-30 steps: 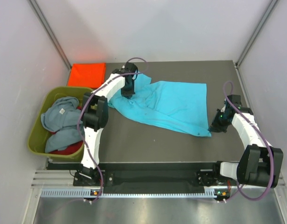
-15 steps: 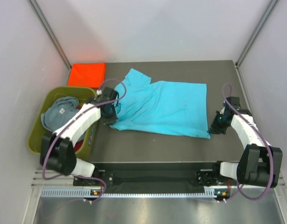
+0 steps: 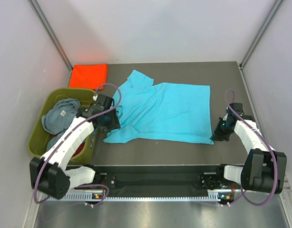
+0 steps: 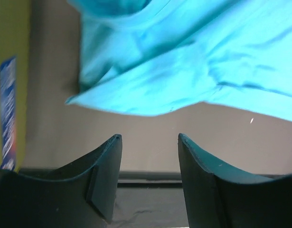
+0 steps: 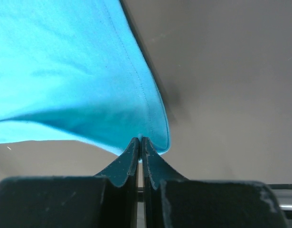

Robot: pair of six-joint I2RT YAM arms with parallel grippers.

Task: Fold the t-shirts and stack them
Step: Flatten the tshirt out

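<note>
Nearest the arm bases, a strip of the dark grey table mat lies bare in front of the bright turquoise short-sleeved cloth t-shirt. That shirt is spread mostly flat across the middle of the mat, its body running left to right, with some creases. At the shirt's near right corner the right gripper sits low on the mat. In the right wrist view its jaws are pressed together, pinching the stitched hem of the turquoise shirt at the fingertips of the gripper. At the shirt's near left corner is the left gripper. In the left wrist view its jaws stand apart with only mat between them, and the gripper is just short of the turquoise cloth's pointed edge. Left of the shirt, on the mat's left end, stands the olive-green plastic tub. It holds a crumpled grey-blue shirt on top and a red shirt showing at its near side. Beyond the tub, at the far left of the turquoise shirt, a folded orange-red shirt lies flat at the back corner of the mat. One turquoise sleeve points towards that far side.
</note>
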